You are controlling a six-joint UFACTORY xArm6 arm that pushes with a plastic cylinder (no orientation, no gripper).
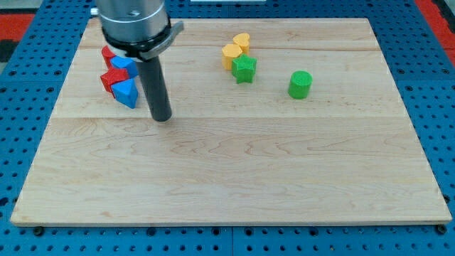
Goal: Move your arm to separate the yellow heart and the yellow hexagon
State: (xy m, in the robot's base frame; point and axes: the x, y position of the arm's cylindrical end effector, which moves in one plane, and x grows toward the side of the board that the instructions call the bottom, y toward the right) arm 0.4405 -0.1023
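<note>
The yellow heart (242,41) and the yellow hexagon (231,53) touch each other near the view's top centre. A green star (244,69) sits against the hexagon's lower right side. My tip (162,117) rests on the board well to the left of and below these blocks, with no block touching it. The rod rises from the tip to the arm's dark body at the view's top left.
A cluster of red blocks (111,80) and blue blocks (126,92) lies just left of the rod. A green cylinder (300,84) stands to the right of the star. The wooden board (234,178) lies on a blue pegboard surface.
</note>
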